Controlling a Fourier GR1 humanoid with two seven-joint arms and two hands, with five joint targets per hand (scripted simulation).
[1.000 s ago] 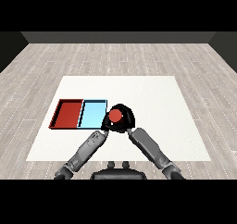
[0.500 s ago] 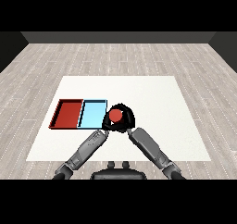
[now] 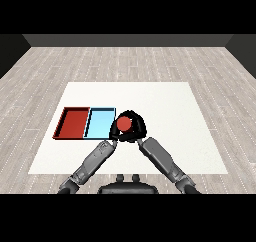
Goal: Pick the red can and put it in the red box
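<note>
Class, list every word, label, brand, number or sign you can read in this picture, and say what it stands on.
None: no readable text anywhere.
Red can: plain top, no label visible.
Red tray and light blue tray: plain, unmarked.
White table: unmarked.

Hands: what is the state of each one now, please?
Right hand: shut on the red can, fingers curled round it.
Left hand: beside the can; open or shut cannot be told.
</note>
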